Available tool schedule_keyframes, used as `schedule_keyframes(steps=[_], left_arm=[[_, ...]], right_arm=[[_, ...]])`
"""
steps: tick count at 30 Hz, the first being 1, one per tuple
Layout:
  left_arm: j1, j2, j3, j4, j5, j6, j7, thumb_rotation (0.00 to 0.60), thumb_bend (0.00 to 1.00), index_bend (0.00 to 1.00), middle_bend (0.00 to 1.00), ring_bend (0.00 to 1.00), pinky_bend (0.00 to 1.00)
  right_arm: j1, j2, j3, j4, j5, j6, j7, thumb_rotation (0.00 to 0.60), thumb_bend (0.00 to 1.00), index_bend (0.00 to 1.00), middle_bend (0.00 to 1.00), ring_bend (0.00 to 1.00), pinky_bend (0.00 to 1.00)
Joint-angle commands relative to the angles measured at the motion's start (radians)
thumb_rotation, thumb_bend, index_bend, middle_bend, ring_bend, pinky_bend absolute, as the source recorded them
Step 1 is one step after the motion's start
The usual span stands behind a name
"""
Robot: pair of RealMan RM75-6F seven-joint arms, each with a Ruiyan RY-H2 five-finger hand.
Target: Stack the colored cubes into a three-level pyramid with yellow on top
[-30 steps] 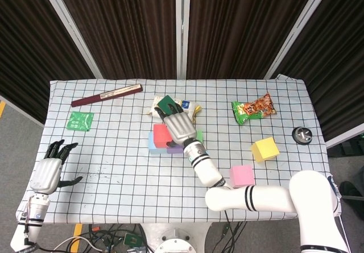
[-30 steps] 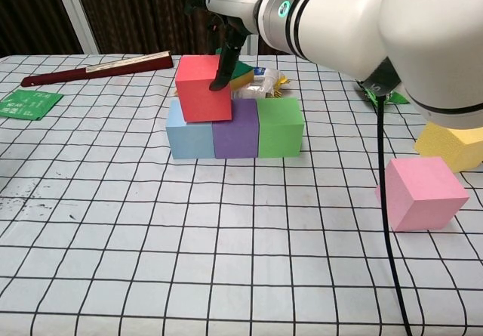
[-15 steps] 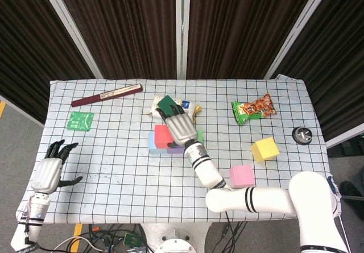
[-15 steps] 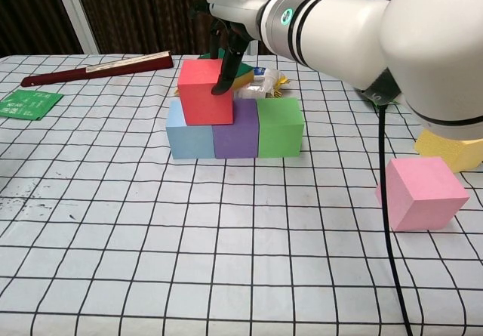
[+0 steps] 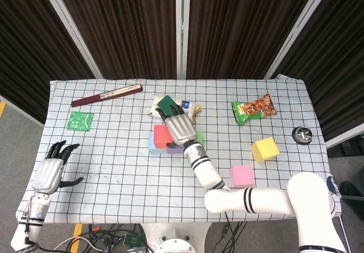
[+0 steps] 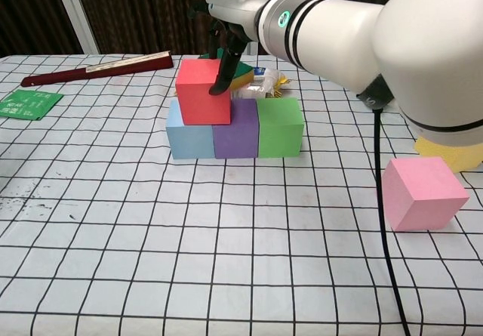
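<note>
Your right hand's dark fingers [image 6: 225, 70] curl down over the right side and back of the red cube [image 6: 204, 91], gripping it; the right hand [image 5: 178, 127] lies palm-down over the block row, its forearm running back toward the table's near edge. The red cube sits on the second level, straddling the light blue cube [image 6: 189, 131] and the purple cube [image 6: 235, 130], with the green cube [image 6: 280, 127] touching the purple one to finish the base row near the middle of the table.

Your left hand [image 5: 50, 171] hovers near the near-left corner, fingers spread apart and holding nothing.

The yellow cube [image 5: 265, 149] sits toward the right edge, and the pink cube [image 5: 242, 175] lies near it, closer to the near edge.

The table [image 5: 114, 168] wears a white cloth with a black grid. A snack bag [image 5: 254, 108] lies toward the far-right corner, a dark red folded fan [image 5: 106, 95] and a green packet [image 5: 79, 120] toward the far-left. Dark curtains hang behind.
</note>
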Motion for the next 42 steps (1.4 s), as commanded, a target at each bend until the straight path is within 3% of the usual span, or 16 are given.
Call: schedule_keyframes(steps=[1, 42], left_arm=[[0.000, 0.000, -0.001, 0.000, -0.001, -0.001, -0.001, 0.600, 0.00, 0.15, 0.18, 0.02, 0.04], [-0.004, 0.001, 0.004, 0.001, -0.003, -0.011, -0.002, 0.600, 0.00, 0.15, 0.18, 0.02, 0.04]], right_arm=[[-0.001, -0.001, 0.001, 0.002, -0.002, -0.001, -0.001, 0.600, 0.10, 0.00, 0.39, 0.00, 0.00], [-0.015, -0.008, 0.000, 0.014, -0.030, -0.023, -0.008, 0.600, 0.12, 0.00, 0.38, 0.00, 0.00]])
